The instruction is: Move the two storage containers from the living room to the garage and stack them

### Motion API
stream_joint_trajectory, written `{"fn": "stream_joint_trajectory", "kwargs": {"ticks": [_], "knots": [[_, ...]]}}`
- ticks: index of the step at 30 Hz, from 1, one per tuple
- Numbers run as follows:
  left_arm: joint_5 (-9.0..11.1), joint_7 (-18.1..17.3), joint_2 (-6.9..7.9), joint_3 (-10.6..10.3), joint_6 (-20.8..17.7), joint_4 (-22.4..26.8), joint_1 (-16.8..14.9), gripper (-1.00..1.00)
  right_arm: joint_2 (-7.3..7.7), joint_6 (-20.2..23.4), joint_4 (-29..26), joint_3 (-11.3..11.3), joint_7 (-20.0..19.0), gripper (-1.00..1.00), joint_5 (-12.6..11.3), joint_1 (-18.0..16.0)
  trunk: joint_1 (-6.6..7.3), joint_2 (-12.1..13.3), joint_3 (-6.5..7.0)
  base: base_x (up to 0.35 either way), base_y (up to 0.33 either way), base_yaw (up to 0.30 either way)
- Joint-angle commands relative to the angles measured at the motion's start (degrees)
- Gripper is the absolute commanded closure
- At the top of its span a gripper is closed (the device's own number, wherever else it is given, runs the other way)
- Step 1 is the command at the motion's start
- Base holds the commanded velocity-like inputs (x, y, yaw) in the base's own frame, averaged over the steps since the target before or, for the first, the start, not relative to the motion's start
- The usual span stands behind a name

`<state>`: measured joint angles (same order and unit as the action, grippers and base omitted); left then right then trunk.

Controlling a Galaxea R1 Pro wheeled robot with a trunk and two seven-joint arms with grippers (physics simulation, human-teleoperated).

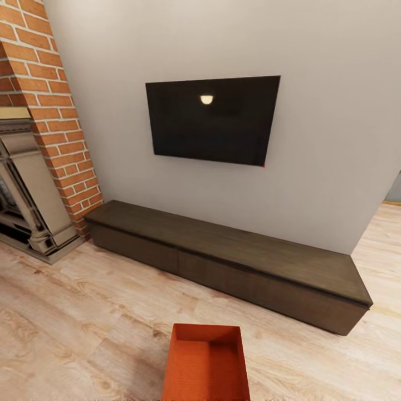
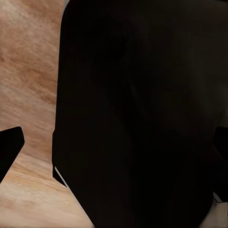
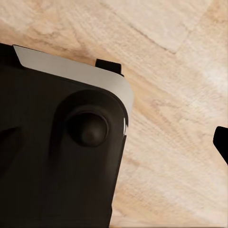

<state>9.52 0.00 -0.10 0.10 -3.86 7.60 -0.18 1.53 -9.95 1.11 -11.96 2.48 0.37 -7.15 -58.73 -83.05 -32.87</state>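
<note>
One storage container [image 1: 205, 365] is seen in the head view, an orange-red open-topped bin standing upright on the light wood floor [image 1: 83, 301] at the lower middle of the picture. Its opening faces up, and its long axis runs away from the camera toward the wall; its near end is cut off by the picture's lower edge. No arm is seen beside it there, so its place relative to the jaws cannot be told.

Beyond the container, and well apart from it, one long, low dark-brown cabinet [image 1: 234, 262] is set against the grey wall [image 1: 334, 139]. One black television [image 1: 214, 120] is mounted on the wall above the cabinet. To the left, one red brick column [image 1: 50, 106] is seen, with a fireplace surround [image 1: 28, 195] at its foot.

In the left wrist view, a dark robot body [image 2: 137, 118] lies close to the camera over the wood planks, with black finger tips at both edges [image 2: 9, 147]; whether the left jaws are open or closed cannot be told. In the right wrist view, a dark housing with a grey rim [image 3: 57, 152] is seen above the planks, and one black finger tip [image 3: 222, 145] at the edge; the state of the right jaws cannot be told either.
</note>
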Motion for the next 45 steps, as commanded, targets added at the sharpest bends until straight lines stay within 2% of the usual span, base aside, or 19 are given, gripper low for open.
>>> {"fn": "stream_joint_trajectory", "kwargs": {"ticks": [1,29,45], "knots": [[0.5,0.0,0.0,0.0,-0.4,0.1,0.0,-1.0,-0.02,-0.2,0.1,-0.3,0.2,-1.0,0.0,-0.1,0.0,0.0,-0.15,0.0,0.0,-0.044],[0.5,0.0,-0.03,0.0,-0.4,0.1,0.0,-1.0,-0.03,-0.2,0.1,-0.5,1.0,-1.0,0.3,-0.1,0.0,0.0,-2.55,0.0,0.0,-0.142],[0.5,0.0,-0.02,0.0,-0.4,0.1,0.0,-1.0,-0.01,-0.2,0.1,-0.4,0.6,-1.0,0.3,0.0,0.0,0.0,-4.03,0.0,0.0,-0.015]]}}
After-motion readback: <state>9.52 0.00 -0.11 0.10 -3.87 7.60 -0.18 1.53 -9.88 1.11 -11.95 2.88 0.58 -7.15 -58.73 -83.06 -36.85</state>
